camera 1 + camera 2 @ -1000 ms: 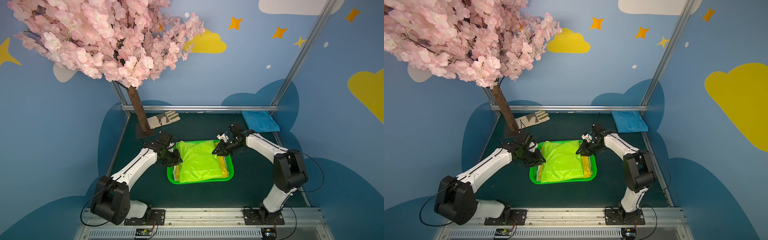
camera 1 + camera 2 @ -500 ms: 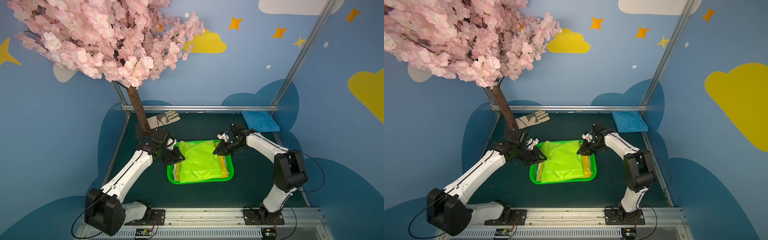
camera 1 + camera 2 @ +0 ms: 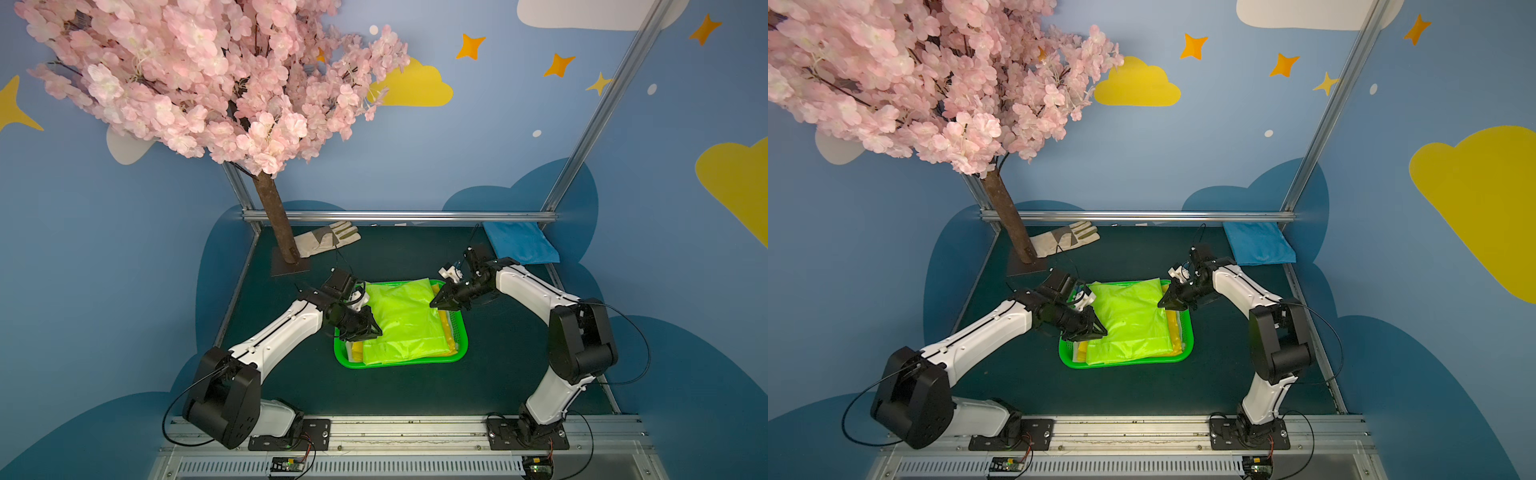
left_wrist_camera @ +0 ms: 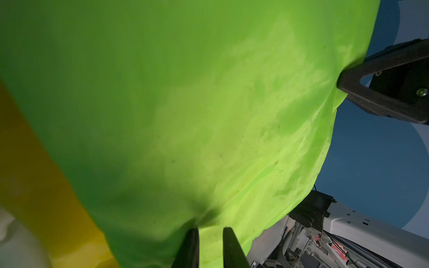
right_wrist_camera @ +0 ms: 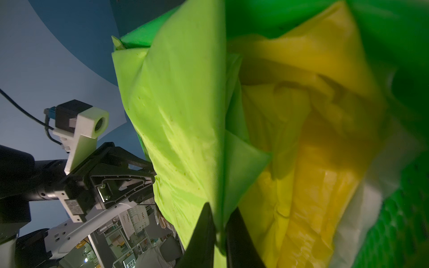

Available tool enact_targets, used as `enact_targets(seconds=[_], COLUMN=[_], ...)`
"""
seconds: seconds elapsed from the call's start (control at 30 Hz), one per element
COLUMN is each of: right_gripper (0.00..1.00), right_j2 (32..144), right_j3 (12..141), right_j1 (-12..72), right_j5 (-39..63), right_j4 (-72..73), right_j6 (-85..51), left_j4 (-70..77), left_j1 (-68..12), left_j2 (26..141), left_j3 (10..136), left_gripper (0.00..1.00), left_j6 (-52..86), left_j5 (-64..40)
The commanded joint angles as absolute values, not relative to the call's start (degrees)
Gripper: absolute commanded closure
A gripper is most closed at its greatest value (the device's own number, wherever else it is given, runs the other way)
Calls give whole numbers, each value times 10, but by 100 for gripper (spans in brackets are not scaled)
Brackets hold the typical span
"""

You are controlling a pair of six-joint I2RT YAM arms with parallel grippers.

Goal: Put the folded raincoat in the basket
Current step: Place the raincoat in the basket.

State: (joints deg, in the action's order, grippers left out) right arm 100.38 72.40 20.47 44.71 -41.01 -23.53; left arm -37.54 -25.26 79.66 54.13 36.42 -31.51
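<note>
Blue walls painted with yellow clouds and orange stars surround a dark green tabletop (image 3: 395,395). Near its middle sits the bright green mesh basket (image 3: 341,358). Over it lies the folded raincoat (image 3: 405,324), a lime-green rectangle. Its long axis runs from the far side of the tabletop toward the near side. Its near end rests on yellow folded plastic (image 5: 325,162) inside the basket.

Two white arms reach in from either side. The left jaws are nearly closed and sit on top of the raincoat, in from its left edge and nearer its near end. In the left wrist view, lime fabric shows between the two black fingertips (image 4: 191,246). The right jaws are likewise almost closed, nipping a fold at the raincoat's right edge, nearer its far end. The sheet spans between the two grippers.

A pink blossom tree (image 3: 208,83), a pale work glove (image 3: 328,243) and a blue cloth (image 3: 519,245) sit along the far edge.
</note>
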Motion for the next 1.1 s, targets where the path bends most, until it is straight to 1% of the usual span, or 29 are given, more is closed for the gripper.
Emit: enact_targets(seconds=[0.0,0.1,0.13,0.2,0.23,0.3,0.37,0.43,0.5,0.6,0.7,0.77,0.9,1.0,1.07], right_gripper=[87,86,85,77,74,70,66,66,66,66,68,69,71,72,72], right_j2=[992,988,985,971,953,911,878,862,847,823,804,796,791,796,798], right_j3=[716,711,712,726,734,740,744,748,737,693,625,580,524,517,530], right_j1=[200,200,199,190,180,160,145,149,170,223,272,292,304,303,302], right_j5=[450,449,450,450,446,432,425,448,468,469,469,463,418,392,392], right_j4=[-420,-422,-427,-459,-475,-484,-490,-497,-485,-441,-381,-350,-354,-373,-387], right_j6=[-227,-226,-226,-212,-205,-202,-215,-227,-244,-281,-328,-346,-339,-323,-313], left_j4=[-383,-391,-396,-410,-408,-390,-393,-398,-395,-386,-429,-434,-415,-396,-398], left_j1=[-254,-254,-254,-253,-249,-249,-249,-246,-241,-237,-225,-220,-212,-196,-187], left_j2=[776,773,774,773,770,756,748,755,780,841,917,950,962,951,941], left_j3=[537,541,546,559,565,578,600,623,647,686,745,759,739,711,707], left_gripper=[75,69,66,62,61,60,59,60,62,67,73,74,73,68,63], left_j6=[360,359,359,369,377,388,385,380,379,374,360,353,348,352,349], left_j5=[-308,-306,-304,-304,-323,-349,-330,-310,-313,-310,-283,-275,-260,-267,-272])
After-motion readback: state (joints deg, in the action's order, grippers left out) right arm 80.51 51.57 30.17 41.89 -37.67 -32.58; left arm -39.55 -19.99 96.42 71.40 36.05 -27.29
